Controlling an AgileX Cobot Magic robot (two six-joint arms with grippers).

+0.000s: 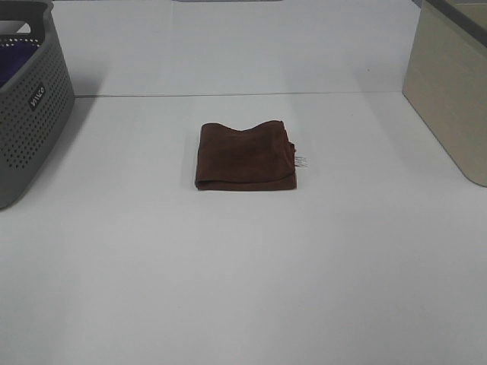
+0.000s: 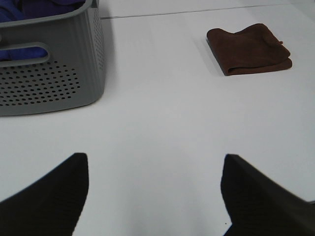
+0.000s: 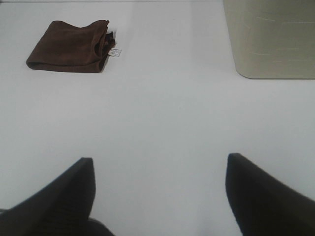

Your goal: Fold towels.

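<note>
A dark reddish-brown towel lies folded into a small square in the middle of the white table, its small white tag sticking out at its right edge. It also shows in the left wrist view and in the right wrist view. My left gripper is open and empty, well back from the towel, with the basket close to its one side. My right gripper is open and empty, also far from the towel. Neither arm shows in the exterior high view.
A grey perforated basket stands at the table's left edge, with purple cloth inside. A beige bin stands at the right edge; it also shows in the right wrist view. The table's back edge meets a white wall.
</note>
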